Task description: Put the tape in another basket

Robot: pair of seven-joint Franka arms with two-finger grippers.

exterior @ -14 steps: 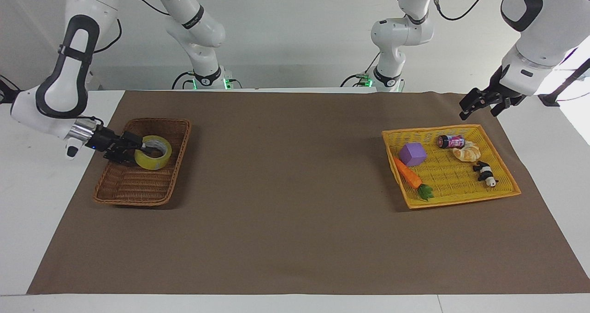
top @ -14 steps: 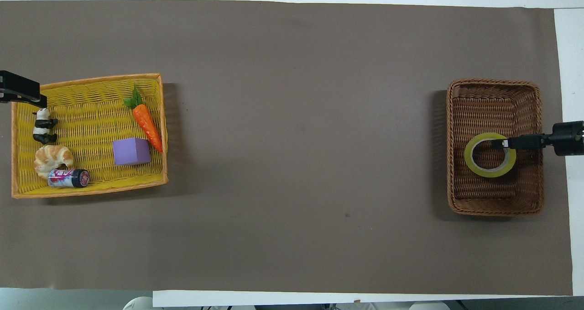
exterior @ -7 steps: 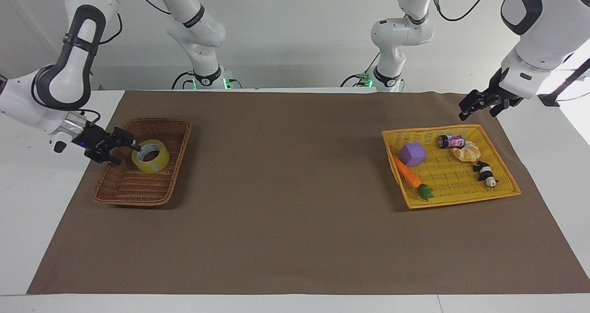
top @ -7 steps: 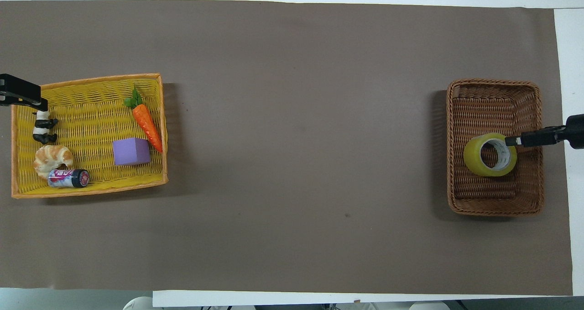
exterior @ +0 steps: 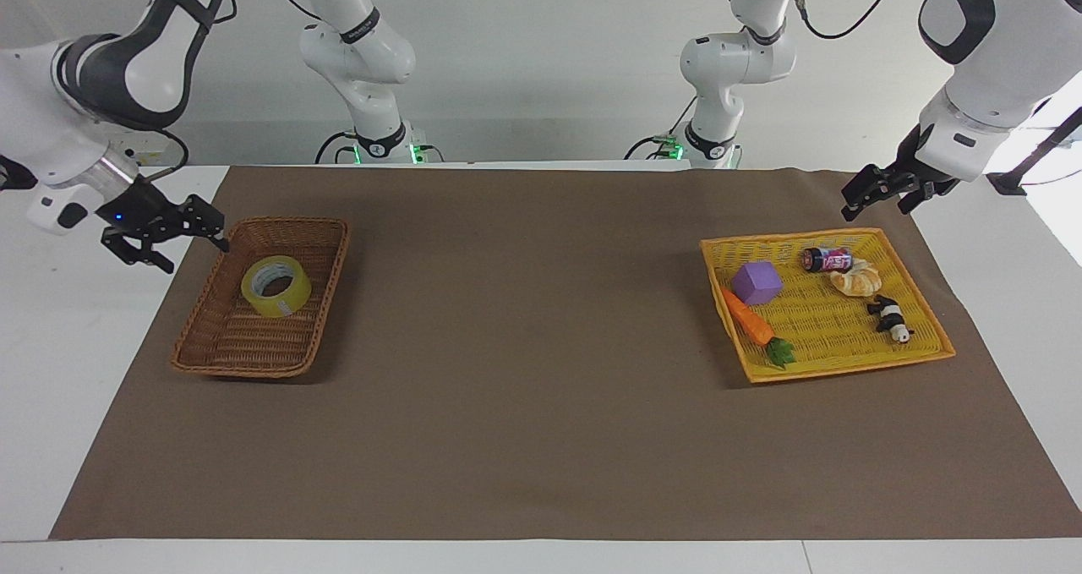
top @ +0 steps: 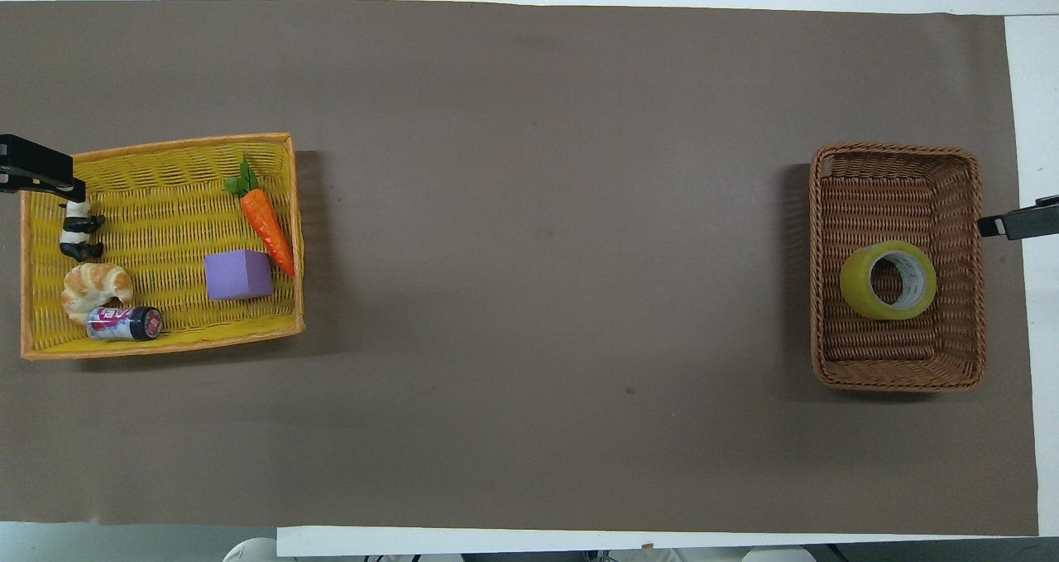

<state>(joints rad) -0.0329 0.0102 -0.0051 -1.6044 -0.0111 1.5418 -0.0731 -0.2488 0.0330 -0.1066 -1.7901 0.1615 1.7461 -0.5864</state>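
Observation:
The tape (exterior: 289, 300) lies slightly tilted in the brown wicker basket (exterior: 245, 366) at the right arm's end of the table; it also shows in the overhead view (top: 857, 285), inside the basket (top: 898, 150). My right gripper (exterior: 194, 255) is open and empty, in the air just off the basket's outer rim, apart from the tape; only its tip (top: 1013, 224) shows in the overhead view. My left gripper (exterior: 877, 209) is open and empty, waiting above the yellow tray's corner at the left arm's end, and it shows there in the overhead view (top: 33, 173) too.
The bright yellow flat tray (exterior: 845, 369) holds a carrot (exterior: 748, 320), a purple block (exterior: 756, 282), a can (exterior: 827, 259), a croissant (exterior: 855, 281) and a panda figure (exterior: 888, 316). A brown mat (exterior: 541, 388) covers the table.
My right gripper let go of the tape and drew back up and out of the brown basket, toward the table's end. The tape stayed in the basket. The left arm barely moved.

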